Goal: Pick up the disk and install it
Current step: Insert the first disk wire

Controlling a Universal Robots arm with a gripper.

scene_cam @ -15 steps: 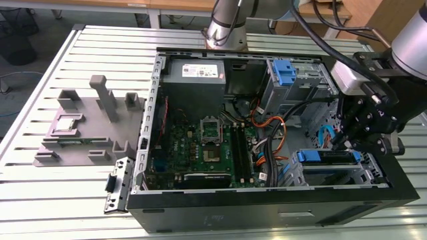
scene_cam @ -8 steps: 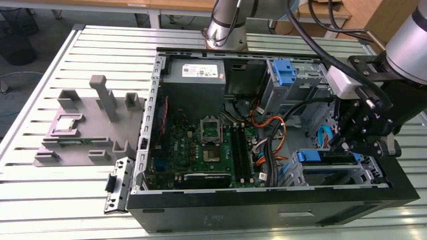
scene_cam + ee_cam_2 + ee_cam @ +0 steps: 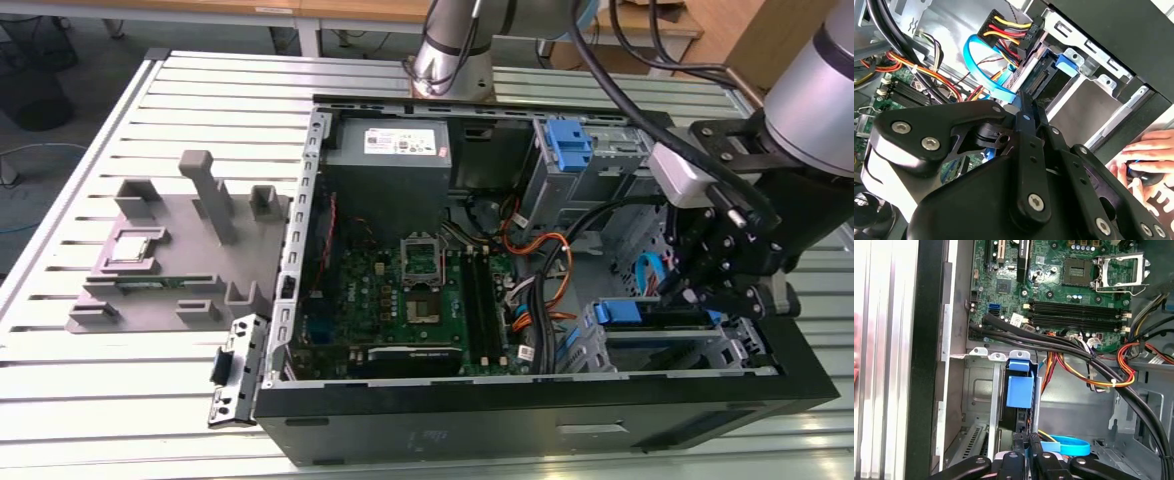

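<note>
End effector (image 3: 1026, 442) shut beside disk (image 3: 1019, 390)

"DELL" can be made out on the green motherboard, and NVIDIA on the black card. The white sticker (image 3: 403, 141) on the grey power-supply box (image 3: 390, 146), far across the case from the gripper (image 3: 717, 290), carries marks too small to read.

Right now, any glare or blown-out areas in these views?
First wrist view: the slatted table beside the case wall is washed out to near white. Second wrist view: the bright corner above the case edge is overexposed; the gripper body is dark and close. Exterior view: even light, mild sheen on table slats.
</note>
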